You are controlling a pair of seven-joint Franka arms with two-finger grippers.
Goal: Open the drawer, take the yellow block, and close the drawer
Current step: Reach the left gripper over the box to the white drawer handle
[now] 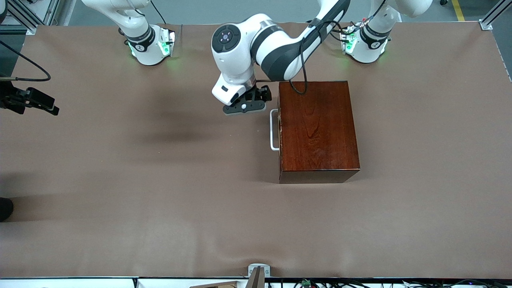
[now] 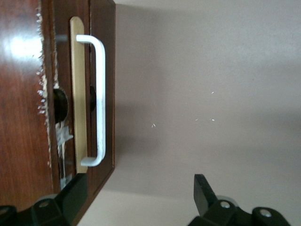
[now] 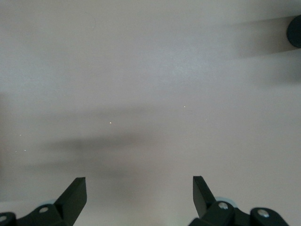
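Observation:
The dark reddish-brown wooden box [image 1: 318, 130] stands on the table. Its drawer [image 2: 77, 94] is shut, with only a pale wood strip showing at its front. The white bar handle [image 1: 274, 130] faces the right arm's end of the table and also shows in the left wrist view [image 2: 99, 99]. My left gripper [image 1: 245, 107] is open and empty, high over the table in front of the drawer, beside the handle's end farther from the camera. In its wrist view [image 2: 139, 193] one finger [image 2: 75, 193] overlaps the box's corner. The yellow block is hidden. My right gripper [image 3: 139, 190] is open and empty.
The brown table cover [image 1: 160, 192] spreads wide around the box. The right arm waits at its end of the table, its hand [image 1: 38, 102] at the view's edge. A dark round object [image 3: 295, 30] shows at the edge of the right wrist view.

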